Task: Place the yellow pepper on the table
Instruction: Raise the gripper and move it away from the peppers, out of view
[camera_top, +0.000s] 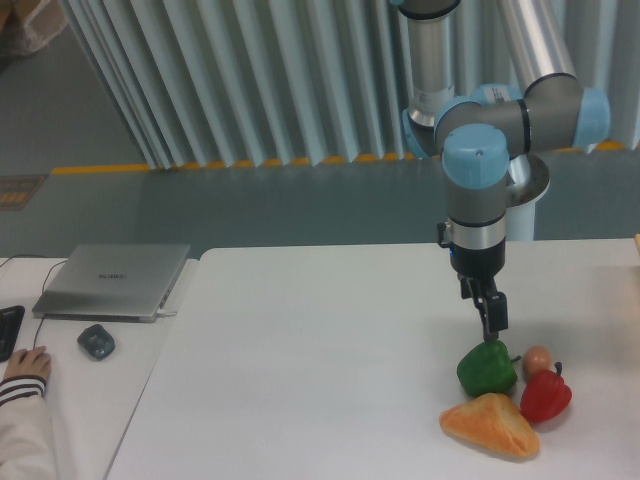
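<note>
No bright-yellow pepper shows in this view; it is hidden or out of view. My gripper (494, 322) hangs straight down over the right part of the white table (300, 360), its fingertips well above the top of a green pepper (487, 369). The dark fingers overlap from this angle, so I cannot tell whether they are open or shut. Nothing shows between them.
A red pepper (545, 395) lies to the right of the green one, with a small round tan thing (537, 358) behind it. An orange-tan bread wedge (490, 425) lies in front. A laptop (113, 280), a mouse (96, 341) and a person's hand (25, 365) are on the left desk.
</note>
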